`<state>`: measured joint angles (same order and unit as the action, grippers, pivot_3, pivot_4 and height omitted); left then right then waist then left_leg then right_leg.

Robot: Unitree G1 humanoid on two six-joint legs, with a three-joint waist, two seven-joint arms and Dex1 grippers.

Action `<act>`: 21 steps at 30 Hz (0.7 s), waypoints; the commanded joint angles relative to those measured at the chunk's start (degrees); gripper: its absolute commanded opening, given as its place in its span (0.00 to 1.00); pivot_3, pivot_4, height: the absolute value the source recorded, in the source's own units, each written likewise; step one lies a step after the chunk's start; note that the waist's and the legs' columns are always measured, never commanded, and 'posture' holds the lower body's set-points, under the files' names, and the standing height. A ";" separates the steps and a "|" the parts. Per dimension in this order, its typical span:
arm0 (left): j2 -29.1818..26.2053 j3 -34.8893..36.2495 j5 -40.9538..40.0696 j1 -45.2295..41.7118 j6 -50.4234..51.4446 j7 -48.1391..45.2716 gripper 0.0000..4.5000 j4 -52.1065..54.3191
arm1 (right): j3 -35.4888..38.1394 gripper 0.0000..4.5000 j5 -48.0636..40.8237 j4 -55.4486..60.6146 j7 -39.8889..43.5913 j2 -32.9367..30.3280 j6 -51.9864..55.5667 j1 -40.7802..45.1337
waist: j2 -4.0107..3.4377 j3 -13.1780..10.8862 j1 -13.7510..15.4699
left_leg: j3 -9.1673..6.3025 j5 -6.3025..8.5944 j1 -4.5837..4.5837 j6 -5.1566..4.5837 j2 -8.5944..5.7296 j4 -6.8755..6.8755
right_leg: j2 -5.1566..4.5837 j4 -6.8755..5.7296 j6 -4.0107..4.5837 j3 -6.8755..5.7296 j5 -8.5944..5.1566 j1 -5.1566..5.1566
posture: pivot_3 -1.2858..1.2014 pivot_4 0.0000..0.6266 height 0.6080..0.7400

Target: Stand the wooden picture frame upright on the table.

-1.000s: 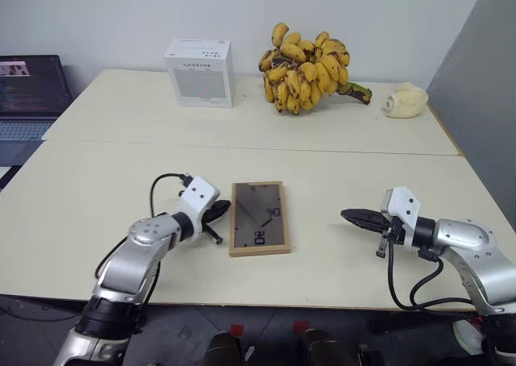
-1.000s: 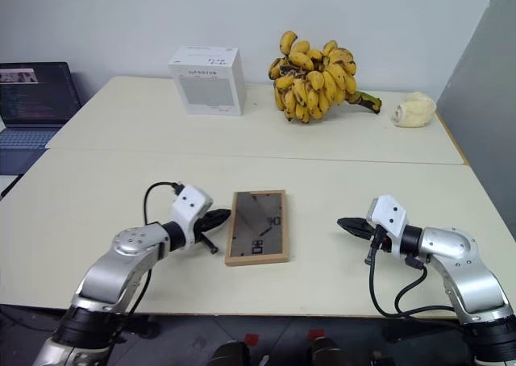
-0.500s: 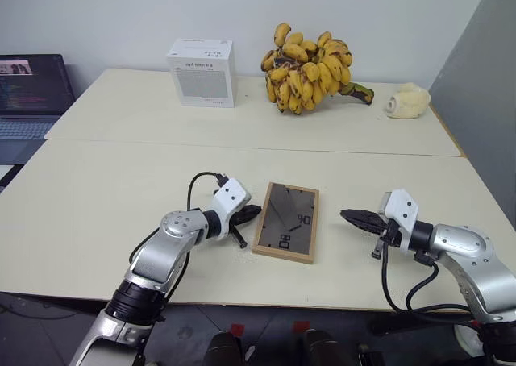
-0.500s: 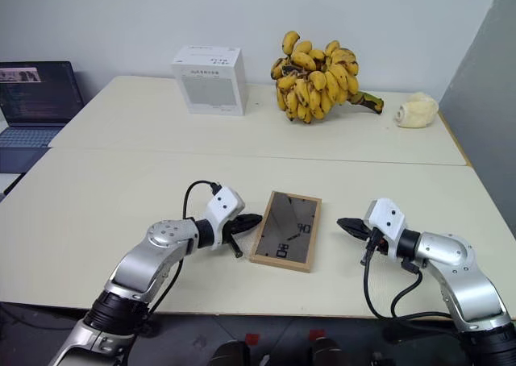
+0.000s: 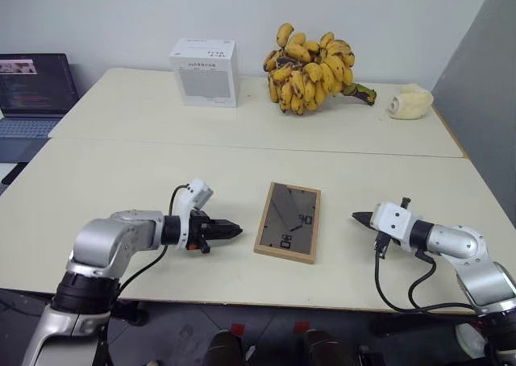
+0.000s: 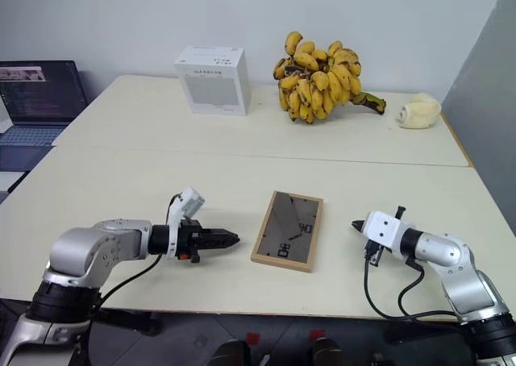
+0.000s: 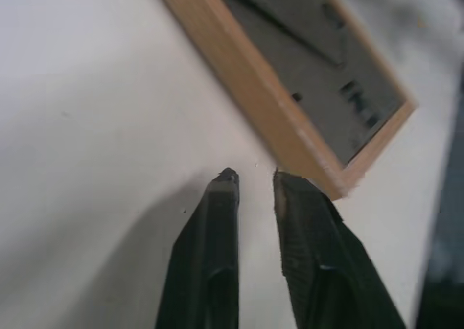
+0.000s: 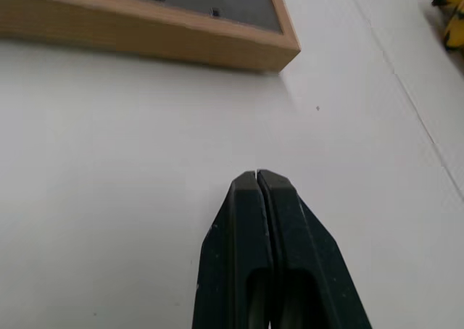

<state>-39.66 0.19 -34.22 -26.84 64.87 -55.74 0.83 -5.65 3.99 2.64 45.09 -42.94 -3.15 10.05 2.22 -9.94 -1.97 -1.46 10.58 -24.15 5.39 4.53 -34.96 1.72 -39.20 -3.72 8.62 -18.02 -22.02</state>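
Small rectangular light-wood picture frame (image 5: 289, 222) lying flat on the large cream tabletop (image 5: 121, 180), dark grey-brown back with fold-out stand facing up, skewed a little off square, in front of the seam and roughly midway between the two arms. Not yet upright — stand apparently still folded against the back.

Left gripper (image 5: 232, 231) low over the tabletop, just beside the frame's left long edge but apart from it, black fingers (image 7: 217, 220) parted by a narrow gap and holding nothing. Right gripper (image 5: 360, 218) near the frame's right edge, also apart, pressed fully shut with nothing between the fingers.

Likely trouble from here: with the frame flat on a smooth surface, hard to get a finger under an edge — more probable to push it sliding or spinning than to lift it, especially with a shove from one side only. Narrow left opening possibly too small to take the wooden rim. If tipped up without the stand swung out, probable fall forward or back again. Uneven push from the two sides: frame twisting out from between them.

Further back, well clear: white box (image 5: 204, 72), bunch of yellow bananas (image 5: 310, 57), open laptop (image 5: 36, 92) at the left.
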 commanded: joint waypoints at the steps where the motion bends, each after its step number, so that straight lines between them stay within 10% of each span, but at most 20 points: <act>1: 1.39 0.81 -2.46 -3.16 3.21 -0.33 0.45 -4.16 | -0.09 0.00 3.02 0.58 -1.59 -0.68 -3.38 0.10 | 0.00 0.00 0.00 | 0.00 0.00 0.00 0.00 0.00 0.00 | 0.00 0.00 0.07 0.00 0.04 0.00 | 0.52 0.24 1.00; 8: 0.18 -8.41 -0.98 -3.87 4.94 -4.54 0.77 -5.92 | 0.14 0.00 5.51 0.22 -3.37 -0.30 -4.42 -0.42 | 0.00 0.00 0.01 | 0.00 0.00 0.01 0.01 0.00 0.00 | 0.00 -0.06 0.23 0.01 0.13 0.00 | 0.52 0.24 1.00; 21: 3.38 -16.91 0.89 -8.54 3.81 -9.04 0.77 -10.68 | -8.67 0.00 15.83 -10.02 -11.29 8.90 -4.59 5.91 | -0.16 0.16 -0.05 | 0.00 0.00 0.30 0.01 -0.03 -0.04 | 0.00 -0.09 0.15 0.03 0.06 0.29 | 0.52 0.24 1.00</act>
<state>-38.20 -14.40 -34.07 -35.12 68.30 -65.35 -8.60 -12.28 18.05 -5.05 34.82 -35.90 -8.00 14.79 2.07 -9.78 -2.02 -1.47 10.58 -23.85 5.40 4.50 -35.00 1.72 -39.29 -3.57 8.65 -17.96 -21.73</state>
